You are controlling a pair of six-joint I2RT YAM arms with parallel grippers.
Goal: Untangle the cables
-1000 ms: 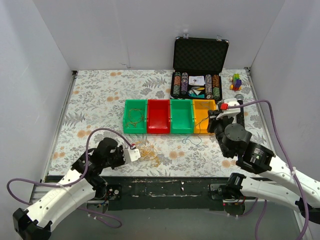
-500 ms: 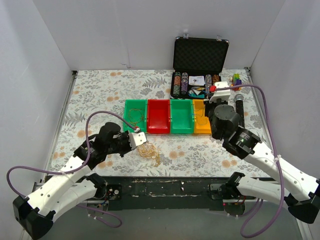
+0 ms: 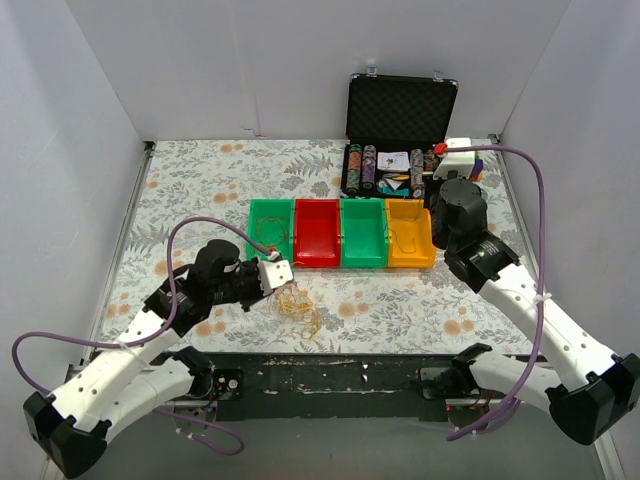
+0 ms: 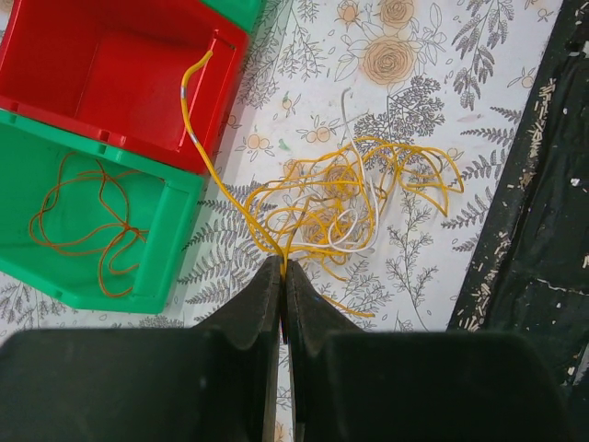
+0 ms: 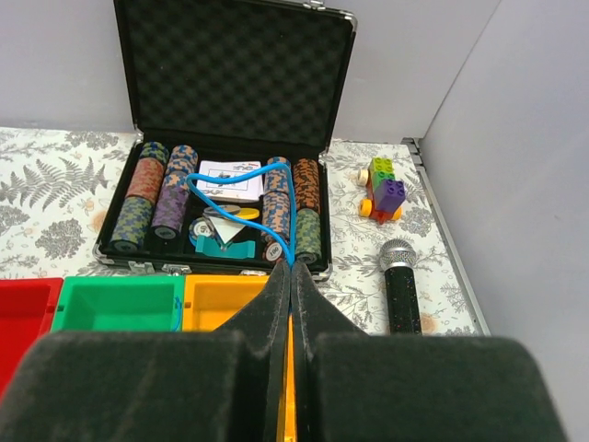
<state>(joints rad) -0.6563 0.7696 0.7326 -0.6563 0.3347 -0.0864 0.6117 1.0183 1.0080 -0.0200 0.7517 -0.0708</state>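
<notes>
Left wrist: strand of cables (image 4: 340, 207) hidden within clamped left end effector (image 4: 282, 274)

The cables (image 3: 297, 300) lie before the bins (image 3: 316, 236), the case (image 3: 400, 108) seemingly just behind them.

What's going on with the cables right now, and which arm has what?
The left gripper is shut on a yellow strand at the edge of the tangle of cables, which lies on the table beside the red bin. The strand's far end reaches over that bin's rim. The right gripper is shut on a blue cable, in front of the open chip case. An orange cable lies in the green bin.
</notes>
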